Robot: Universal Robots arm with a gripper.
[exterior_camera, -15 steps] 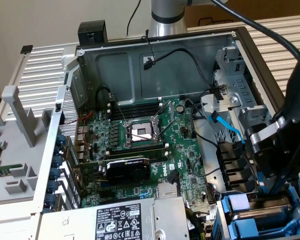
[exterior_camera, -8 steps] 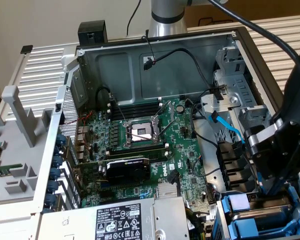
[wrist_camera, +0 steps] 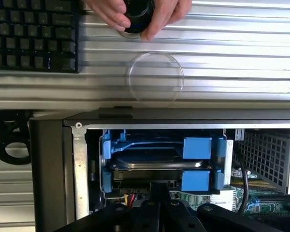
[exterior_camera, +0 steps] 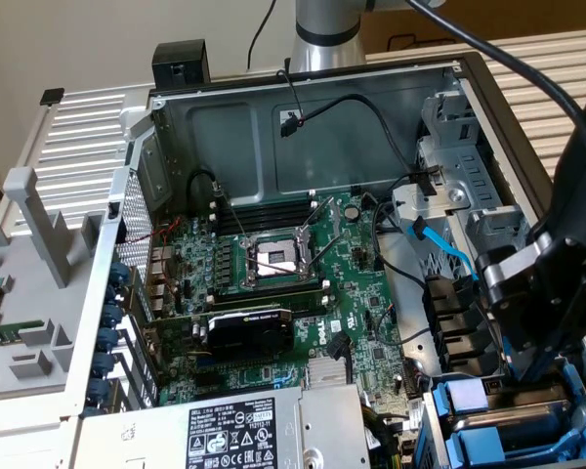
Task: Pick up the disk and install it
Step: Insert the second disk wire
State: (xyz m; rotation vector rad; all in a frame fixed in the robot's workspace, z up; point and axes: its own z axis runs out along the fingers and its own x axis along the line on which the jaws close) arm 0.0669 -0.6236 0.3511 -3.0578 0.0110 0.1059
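Observation:
The disk (wrist_camera: 159, 163) is a silver drive in a bright blue carrier (wrist_camera: 198, 147), lying flat inside the drive bay at the corner of the open computer case. In the exterior view the disk (exterior_camera: 513, 432) is at the lower right, under my dark arm. My gripper (wrist_camera: 157, 195) is shut, its fingers pressed together right at the disk's near edge, above a connector with red and yellow wires. I cannot tell whether the tips touch the disk. In the exterior view the gripper (exterior_camera: 520, 383) reaches down into the blue bay.
The case holds a motherboard (exterior_camera: 273, 259), a graphics card (exterior_camera: 249, 330) and a grey power supply (exterior_camera: 244, 430). A blue cable (exterior_camera: 439, 249) runs near the bays. Outside the case, a hand (wrist_camera: 140, 17) holds a black round object near a keyboard (wrist_camera: 34, 34) and a clear dish (wrist_camera: 154, 77).

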